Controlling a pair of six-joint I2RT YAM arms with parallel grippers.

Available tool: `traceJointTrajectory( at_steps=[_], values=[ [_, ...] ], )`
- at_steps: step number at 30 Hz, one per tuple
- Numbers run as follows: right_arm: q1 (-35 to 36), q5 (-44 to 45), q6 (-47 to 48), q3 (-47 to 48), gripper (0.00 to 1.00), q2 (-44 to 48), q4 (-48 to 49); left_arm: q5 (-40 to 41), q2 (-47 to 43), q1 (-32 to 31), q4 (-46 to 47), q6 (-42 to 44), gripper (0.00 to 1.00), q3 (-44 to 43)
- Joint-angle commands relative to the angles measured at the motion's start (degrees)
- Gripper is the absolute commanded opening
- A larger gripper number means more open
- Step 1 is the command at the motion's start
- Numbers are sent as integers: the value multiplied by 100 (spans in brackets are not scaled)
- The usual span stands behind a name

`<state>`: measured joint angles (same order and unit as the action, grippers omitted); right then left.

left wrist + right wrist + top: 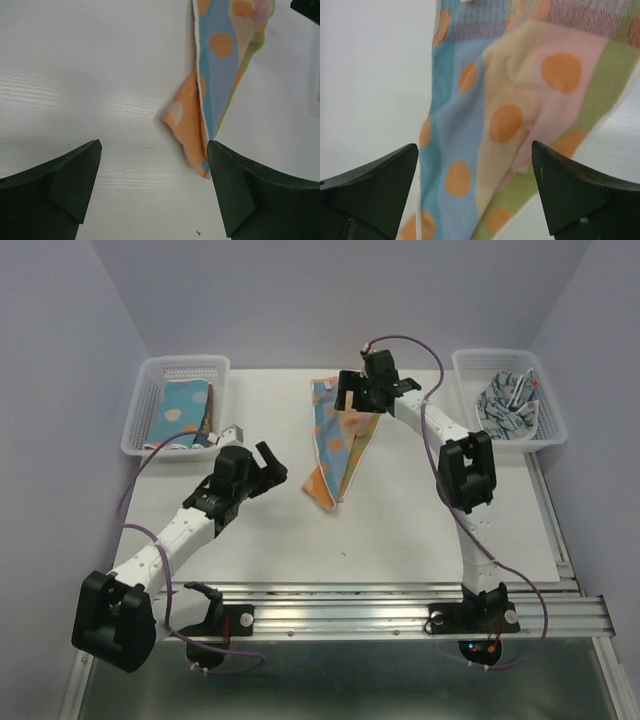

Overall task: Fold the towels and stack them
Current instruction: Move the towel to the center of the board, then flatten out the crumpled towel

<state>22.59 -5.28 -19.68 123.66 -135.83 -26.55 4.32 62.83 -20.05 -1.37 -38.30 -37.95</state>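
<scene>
mesh left basket (pixel 140 412) and right basket (pixel 553 405) at far corners of white table (pixel 400 530)

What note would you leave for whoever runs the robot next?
Left end effector: open, empty, near the lower tip of the pastel-striped orange-dotted cloth towel on the white table.
Right end effector: open, over that towel's top end.
Done: a folded blue orange-dotted towel lies in the left white mesh basket.
To do: finish folding the table towel, stack it; the crumpled blue-white patterned towel waits in the right white mesh basket.
</scene>
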Motion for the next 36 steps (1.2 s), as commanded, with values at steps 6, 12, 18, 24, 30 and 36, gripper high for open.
traceJointTrajectory(
  at_steps=[6,12,18,24,30,36],
  values=[
    [132,1626,-1168,-4645,100,4360,1195,340,255,-2104,190,-212,99,25],
    [132,1846,-1942,-7459,100,6602,1424,1078,879,-3153,-91,-265,99,-466],
    [132,1706,-2373,-8821,100,8306,1538,1632,2126,-3356,-662,-449,99,-1169],
    [140,1740,-2295,-9008,100,8758,1336,1906,3040,-3365,-1041,-459,91,-1811],
    [132,1618,-2163,-9043,100,8495,1345,1977,3516,-3365,-1226,-362,70,-2242],
    [140,1197,-1979,-9061,100,8056,1512,2187,3456,-3365,-1392,-397,17,-2348]
  ],
)
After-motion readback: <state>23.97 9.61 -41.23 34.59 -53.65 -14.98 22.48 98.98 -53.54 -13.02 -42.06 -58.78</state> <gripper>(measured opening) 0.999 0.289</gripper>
